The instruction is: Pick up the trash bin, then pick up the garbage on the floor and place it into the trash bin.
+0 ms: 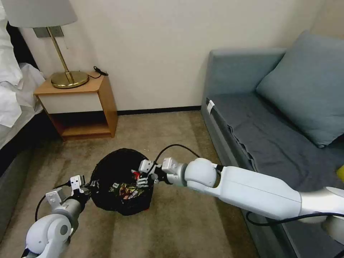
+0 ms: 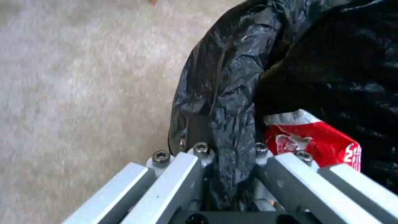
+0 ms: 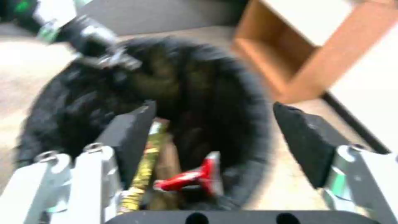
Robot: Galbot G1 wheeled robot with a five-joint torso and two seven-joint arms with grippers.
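Note:
The trash bin, lined with a crinkly black bag, is tilted with its mouth toward me. My left gripper is shut on the bin's rim, with the bag pinched between its fingers. Above the bin's mouth my right gripper stands open, nothing between its pads. Garbage lies inside the bin: a red-white wrapper, also seen in the right wrist view, and a dark-gold wrapper. The right wrist view also catches the left gripper at the bin's far rim.
A wooden nightstand with a brass lamp stands at the back left, beside a bed. A grey sofa runs along the right. Carpet lies bare in front of the bin and toward the wall.

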